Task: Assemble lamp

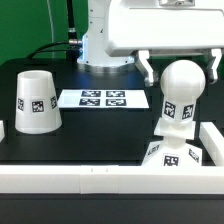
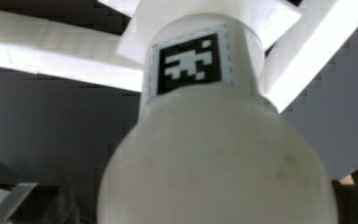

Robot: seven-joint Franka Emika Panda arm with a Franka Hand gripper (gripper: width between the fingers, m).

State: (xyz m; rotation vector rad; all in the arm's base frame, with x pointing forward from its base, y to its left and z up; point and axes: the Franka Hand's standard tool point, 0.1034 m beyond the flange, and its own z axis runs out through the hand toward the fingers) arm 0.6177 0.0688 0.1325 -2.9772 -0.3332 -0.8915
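Observation:
The lamp's bulb (image 1: 181,95) stands upright on the low square base (image 1: 172,156) at the exterior view's right, ball head up, a tag on its stem. My gripper (image 1: 181,72) is directly above it, its two fingers spread wide on either side of the ball head without touching it. In the wrist view the bulb (image 2: 202,150) fills the picture, its stem tag and the base (image 2: 87,60) beyond it; my fingertips show at the bottom left and right corners. The cone shade (image 1: 33,100) stands apart on the black table at the exterior view's left.
The marker board (image 1: 103,98) lies flat between the shade and the bulb. A white rail (image 1: 90,178) runs along the table's front edge and up the right side. The arm's white pedestal (image 1: 100,40) stands at the back.

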